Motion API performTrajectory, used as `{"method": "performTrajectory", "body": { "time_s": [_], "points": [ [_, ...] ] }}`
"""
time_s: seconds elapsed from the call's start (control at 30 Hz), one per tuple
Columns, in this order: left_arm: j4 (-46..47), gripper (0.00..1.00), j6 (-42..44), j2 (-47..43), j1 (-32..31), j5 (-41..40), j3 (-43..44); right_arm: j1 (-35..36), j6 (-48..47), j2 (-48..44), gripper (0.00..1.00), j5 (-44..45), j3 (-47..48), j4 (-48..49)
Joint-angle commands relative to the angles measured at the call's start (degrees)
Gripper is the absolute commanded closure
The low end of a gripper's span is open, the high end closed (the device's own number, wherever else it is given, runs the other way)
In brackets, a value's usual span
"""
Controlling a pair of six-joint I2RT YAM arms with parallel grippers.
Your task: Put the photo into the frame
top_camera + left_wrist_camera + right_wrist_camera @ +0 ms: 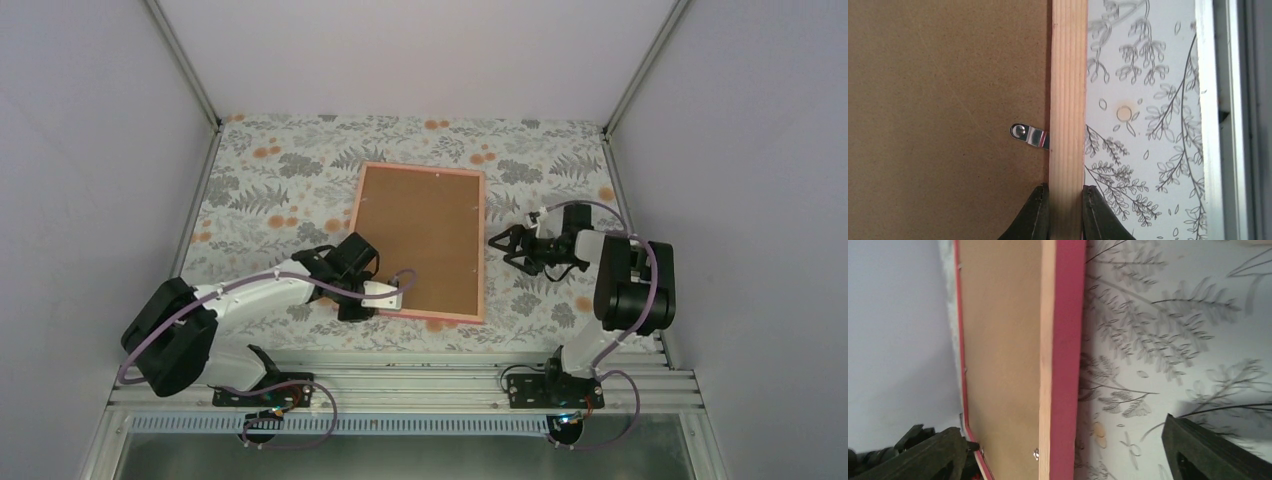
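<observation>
At seven o'clock on the frame (1067,75), the left gripper (1066,195) pinches its edge; at three o'clock, the right gripper (508,248) gapes wide, empty.

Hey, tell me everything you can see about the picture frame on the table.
The frame lies flat, back side up, on the floral table. Its rails look like pale bare wood on the back and pink on the outer sides. A brown backing board fills it, with a small metal clip at one rail. The left gripper has its jaws closed on a rail by the near-left corner; the right gripper, jaws open, sits by the right rail.
</observation>
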Motion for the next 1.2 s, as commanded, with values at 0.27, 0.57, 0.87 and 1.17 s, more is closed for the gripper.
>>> {"method": "performTrajectory", "body": {
  "time_s": [0.27,0.57,0.87,1.17],
  "points": [
    [-5.34,0.98,2.21,-5.31,0.13,7.25,5.70,1.34,11.38,8.08,0.01,-19.12,-2.67,11.22],
    [-6.28,0.97,3.69,-5.19,0.13,9.25,6.57,7.94,14.40,16.96,0.15,-25.23,3.34,13.52],
    [-3.25,0.97,2.81,-3.53,0.05,9.88,6.37,8.71,20.78,22.63,0.44,-25.99,6.53,18.18],
    [-2.02,0.94,1.47,-4.52,0.04,6.28,5.62,8.68,22.29,17.64,0.72,-25.35,7.75,17.21]
  ]
}}
